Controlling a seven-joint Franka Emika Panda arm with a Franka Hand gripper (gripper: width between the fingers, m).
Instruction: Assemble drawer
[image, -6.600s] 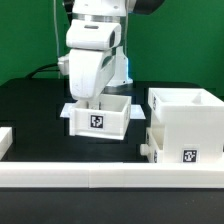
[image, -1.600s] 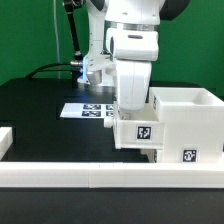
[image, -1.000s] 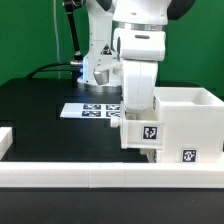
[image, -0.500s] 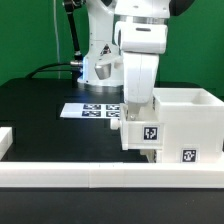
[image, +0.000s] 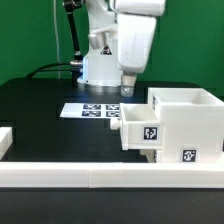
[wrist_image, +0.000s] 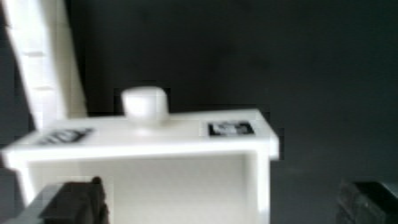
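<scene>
Tray docked at the housing

Pincer (image: 127, 88) spread, empty, above the tray (image: 143, 130), which touches the housing (image: 186, 125) at its 9 o'clock side.

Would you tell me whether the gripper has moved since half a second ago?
Yes. The gripper has risen off the tray and now hangs open above it, higher against the housing than before.
</scene>
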